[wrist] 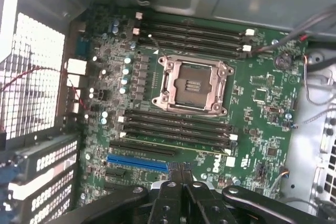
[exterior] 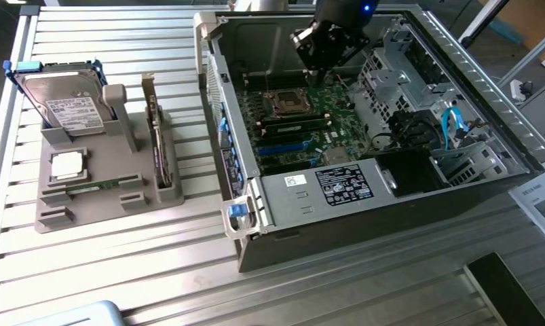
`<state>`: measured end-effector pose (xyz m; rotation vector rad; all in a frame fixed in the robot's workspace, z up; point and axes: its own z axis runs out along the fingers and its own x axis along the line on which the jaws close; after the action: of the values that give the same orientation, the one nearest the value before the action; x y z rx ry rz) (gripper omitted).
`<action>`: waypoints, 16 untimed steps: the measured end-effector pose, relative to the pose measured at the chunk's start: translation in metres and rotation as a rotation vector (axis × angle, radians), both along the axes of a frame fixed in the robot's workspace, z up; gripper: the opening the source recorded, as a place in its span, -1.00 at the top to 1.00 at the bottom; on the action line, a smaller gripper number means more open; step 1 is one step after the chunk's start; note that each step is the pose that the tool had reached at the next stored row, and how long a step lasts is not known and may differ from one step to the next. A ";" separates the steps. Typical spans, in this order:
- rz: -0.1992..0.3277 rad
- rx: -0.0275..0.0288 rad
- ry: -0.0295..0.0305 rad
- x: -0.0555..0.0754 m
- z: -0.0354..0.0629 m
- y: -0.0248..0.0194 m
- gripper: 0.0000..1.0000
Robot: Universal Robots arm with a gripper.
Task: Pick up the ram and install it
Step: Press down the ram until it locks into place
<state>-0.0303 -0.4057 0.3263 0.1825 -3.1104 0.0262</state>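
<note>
Open metal computer case [exterior: 489, 102] at right of frame, green motherboard [exterior: 299, 115] housed inside, black gripper [exterior: 315, 75] shut above it, nothing gripped, ram [exterior: 93, 186] laid in grey moulded tray [exterior: 82, 204] at left.

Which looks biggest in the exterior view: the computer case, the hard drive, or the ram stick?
1. Computer case
2. Hard drive
3. Ram stick, lying on the grey holder

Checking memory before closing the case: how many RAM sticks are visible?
2. A loose stick lies in the gray holder, exterior view's left; a seated stick appears to be in a slot beside the CPU socket. Others may be hidden.
</note>
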 end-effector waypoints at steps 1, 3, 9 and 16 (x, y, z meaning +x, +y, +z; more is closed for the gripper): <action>-0.006 0.0000 0.0000 0.000 0.0000 0.0000 0.79; -0.006 0.0000 0.0000 0.000 0.0000 0.0000 0.79; -0.006 0.0000 -0.0054 0.000 0.0000 -0.0001 0.79; -0.008 0.0000 -0.0570 0.000 0.0000 0.0000 0.79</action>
<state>-0.0305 -0.4056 0.3263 0.1726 -3.1679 0.0318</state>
